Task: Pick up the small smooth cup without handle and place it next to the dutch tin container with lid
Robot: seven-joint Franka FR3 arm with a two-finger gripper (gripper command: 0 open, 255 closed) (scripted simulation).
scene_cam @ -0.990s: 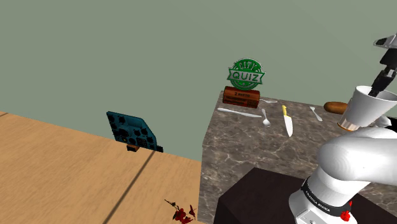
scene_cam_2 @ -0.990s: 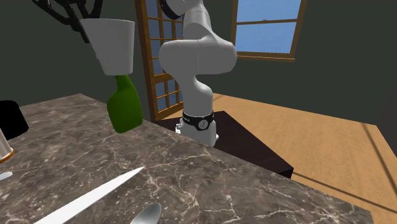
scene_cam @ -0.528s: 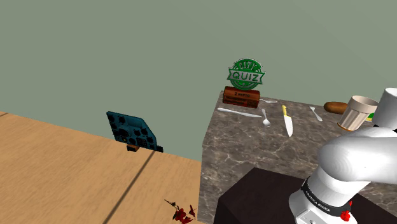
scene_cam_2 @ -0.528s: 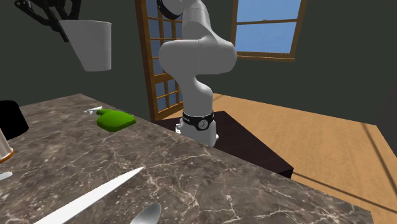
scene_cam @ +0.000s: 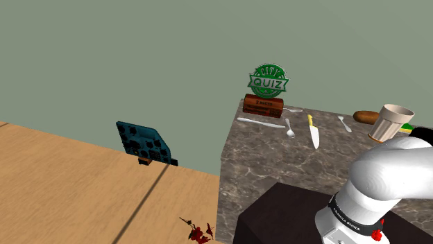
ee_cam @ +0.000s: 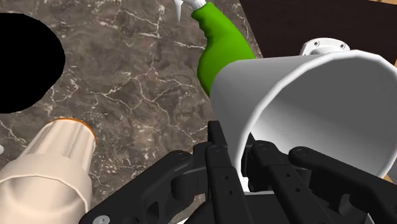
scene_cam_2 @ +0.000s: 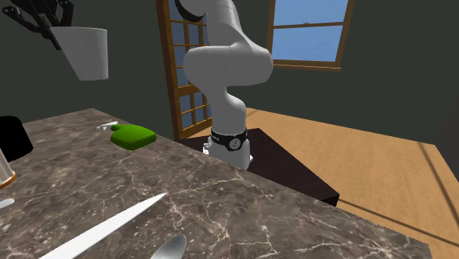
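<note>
Gripper (scene_cam_2: 53, 22) clamped on rim of white handleless cup (scene_cam_2: 84, 53); wrist view shows one finger inside, one outside. Cup hangs mouth-up in air, well above marble table (scene_cam_2: 221, 199). Green bottle (scene_cam_2: 133, 137) lies on its side on table beneath. Beige cup with copper base (scene_cam: 391, 123) stands near bottle. Brown container with green QUIZ top (scene_cam: 264, 105) sits well apart, at table's far corner.

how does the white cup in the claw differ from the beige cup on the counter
The white cup is plain white; the beige cup has a copper-coloured band at its base. The white cup hangs above the counter, its rim clasped by the claw; the beige cup stands on the marble. Both are handleless and widen toward the mouth.
</note>
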